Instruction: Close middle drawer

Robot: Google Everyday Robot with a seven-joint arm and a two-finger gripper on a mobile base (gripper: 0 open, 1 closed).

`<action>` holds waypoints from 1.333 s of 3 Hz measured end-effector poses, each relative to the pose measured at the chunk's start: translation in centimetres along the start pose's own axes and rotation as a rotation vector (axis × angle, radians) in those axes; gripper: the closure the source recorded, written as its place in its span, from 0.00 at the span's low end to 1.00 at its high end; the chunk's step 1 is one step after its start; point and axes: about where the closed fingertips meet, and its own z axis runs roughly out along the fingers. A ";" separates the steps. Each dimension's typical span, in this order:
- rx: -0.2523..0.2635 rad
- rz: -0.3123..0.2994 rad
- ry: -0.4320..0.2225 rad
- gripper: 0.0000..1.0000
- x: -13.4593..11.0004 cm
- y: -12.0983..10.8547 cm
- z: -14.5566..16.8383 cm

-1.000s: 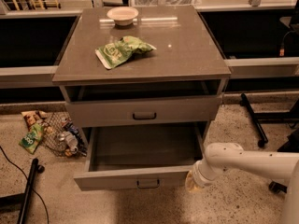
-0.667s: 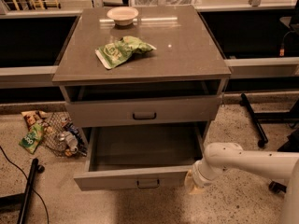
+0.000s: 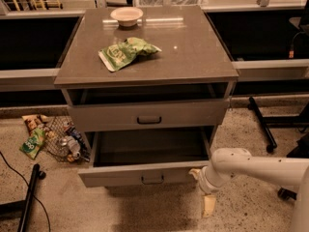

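The wide, shallow grey-brown middle drawer (image 3: 120, 177) stands pulled out below the taller-fronted top drawer (image 3: 106, 116). At its 3 o'clock end the white arm's gripper (image 3: 201, 193) holds nothing. Its pale fingers (image 3: 208, 210) are apart, one just beside the drawer front's corner and the other pointing toward 6 o'clock.

1. The middle drawer (image 3: 116, 177) is wide, shallow and grey-brown, with a flat front.
2. A small dark rectangular pull handle (image 3: 152, 179) sits at the centre of that front.
3. It stands pulled well out of the cabinet, level, its dark inside showing.
4. The gripper (image 3: 199, 176) is at its front right corner.
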 end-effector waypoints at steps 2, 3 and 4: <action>0.008 0.002 0.012 0.00 0.5 -1.7 0.2; 0.037 0.004 0.030 0.18 1.5 -4.6 0.2; 0.087 0.013 0.036 0.41 2.7 -7.5 0.0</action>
